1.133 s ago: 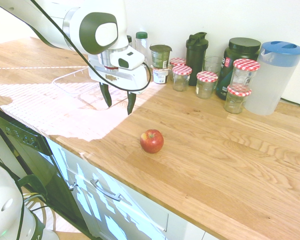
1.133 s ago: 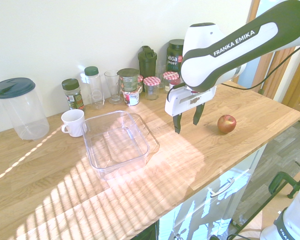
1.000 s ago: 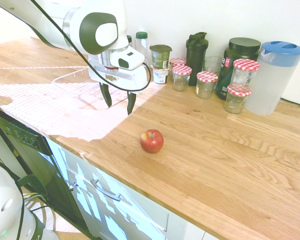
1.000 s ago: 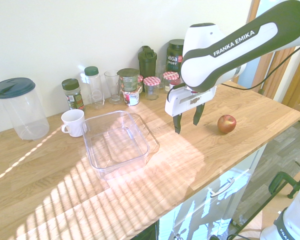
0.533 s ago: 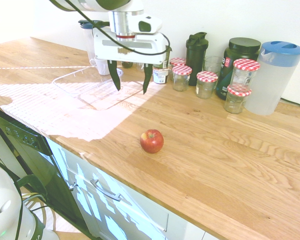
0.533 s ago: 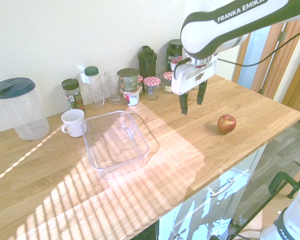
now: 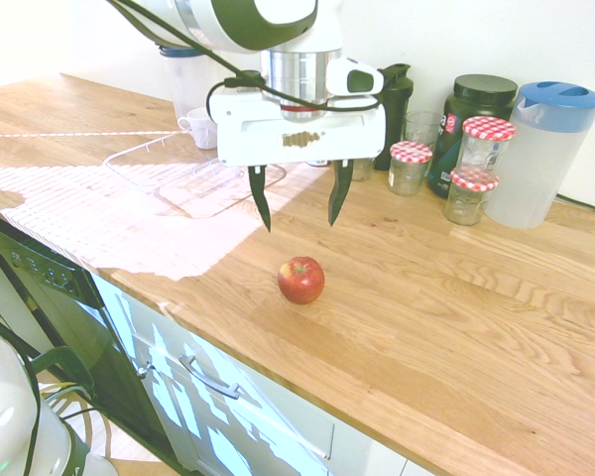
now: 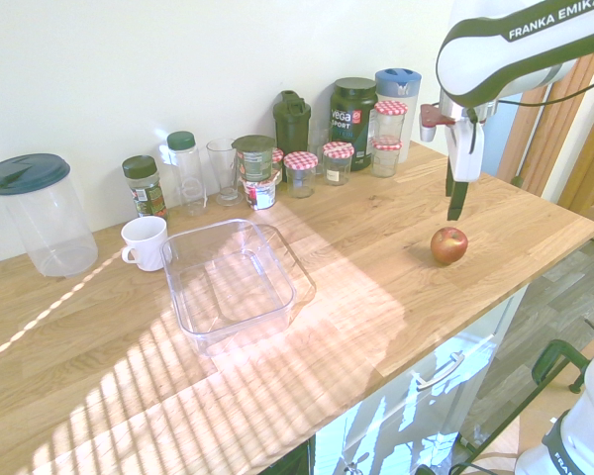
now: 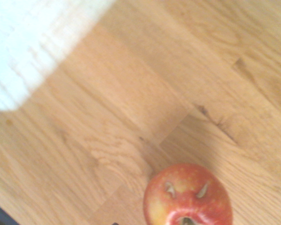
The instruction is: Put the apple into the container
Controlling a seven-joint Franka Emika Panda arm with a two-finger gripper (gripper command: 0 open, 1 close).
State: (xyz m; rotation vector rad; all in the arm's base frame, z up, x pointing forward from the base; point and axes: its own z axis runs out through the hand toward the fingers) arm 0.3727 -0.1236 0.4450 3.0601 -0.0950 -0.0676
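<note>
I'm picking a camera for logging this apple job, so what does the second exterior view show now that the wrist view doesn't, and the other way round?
Only the second exterior view: the gripper, open container, white mug and blue-lidded pitcher.

Only the wrist view: the apple's stem hollow and two pale marks on its skin, one at.

Both: the apple, resting on the wooden worktop, and bright sunlight on the wood.

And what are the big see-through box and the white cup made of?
The box looks like clear, shiny plastic: the wood shows through it and its rounded rim catches the light. The cup seems to be smooth, glazed ceramic, going by its solid white sides, though it could be plastic.
</note>
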